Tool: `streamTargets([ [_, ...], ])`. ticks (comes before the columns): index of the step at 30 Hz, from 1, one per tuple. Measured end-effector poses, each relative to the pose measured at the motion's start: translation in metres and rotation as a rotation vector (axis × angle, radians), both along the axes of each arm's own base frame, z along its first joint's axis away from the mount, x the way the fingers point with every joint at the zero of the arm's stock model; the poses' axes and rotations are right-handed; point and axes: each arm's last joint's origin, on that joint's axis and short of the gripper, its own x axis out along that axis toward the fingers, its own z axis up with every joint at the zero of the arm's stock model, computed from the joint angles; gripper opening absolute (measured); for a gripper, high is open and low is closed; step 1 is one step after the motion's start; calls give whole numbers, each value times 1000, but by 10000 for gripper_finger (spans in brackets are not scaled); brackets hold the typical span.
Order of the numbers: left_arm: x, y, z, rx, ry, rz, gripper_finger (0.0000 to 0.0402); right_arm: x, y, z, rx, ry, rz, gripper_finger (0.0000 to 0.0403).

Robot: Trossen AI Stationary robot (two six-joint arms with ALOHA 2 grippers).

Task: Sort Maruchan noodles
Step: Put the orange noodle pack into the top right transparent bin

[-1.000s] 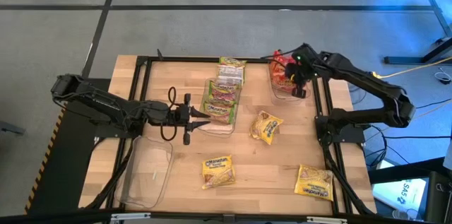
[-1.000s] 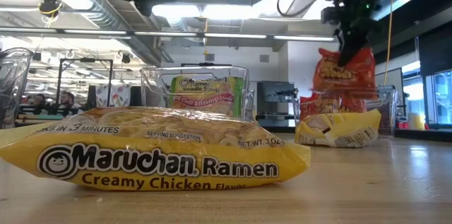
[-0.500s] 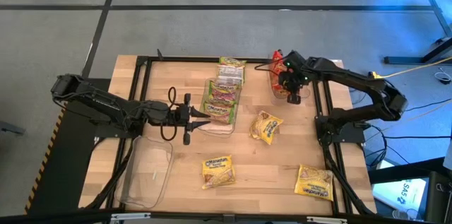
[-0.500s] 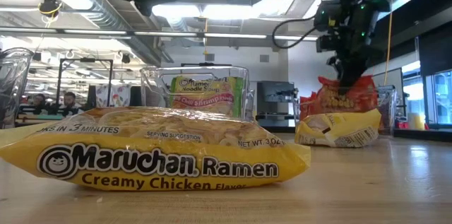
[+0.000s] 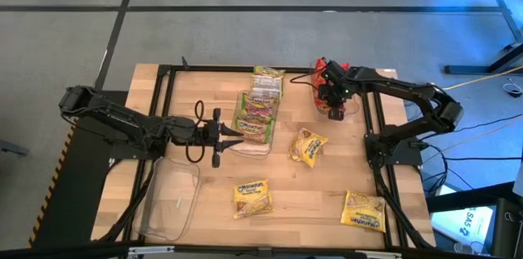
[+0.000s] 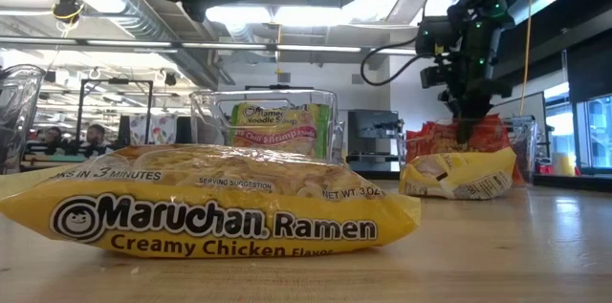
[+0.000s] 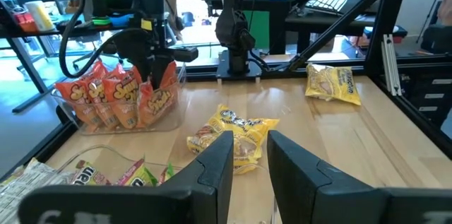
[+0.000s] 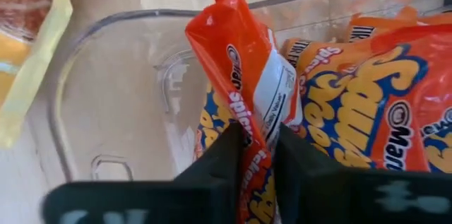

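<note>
Red packet (image 8: 248,86): crinkly orange-red, upright on edge, pinched between the right fingers (image 8: 222,155).
Other red packets (image 7: 106,97): standing packed just beside it.
Green packets (image 5: 255,109): overlapping row ahead of the left fingers (image 7: 212,160).
Yellow packets (image 5: 308,146): three flat, scattered on the worktop.

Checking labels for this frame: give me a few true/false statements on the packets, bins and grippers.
1. The right gripper has a red packet between its fingers inside the clear bin. True.
2. The left gripper is carrying a yellow packet. False: it holds nothing and hovers beside the bin of green packets.
3. Three yellow packets lie loose on the table. True.
4. The clear bin near the left arm is full of red packets. False: it holds no packets.
5. The red packets sit in the same bin as the green ones. False: separate bins.
</note>
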Motion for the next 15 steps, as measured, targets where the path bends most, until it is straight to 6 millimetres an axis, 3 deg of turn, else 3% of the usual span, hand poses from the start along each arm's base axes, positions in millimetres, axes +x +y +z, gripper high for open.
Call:
streamTargets([
  [7, 0, 0, 0, 0, 3, 0, 82, -1, -3, 2, -94, 70, -34, 139],
  [15, 0, 0, 0, 0, 3, -1, 82, 3, -7, 35, -131, 101, -67, 209],
])
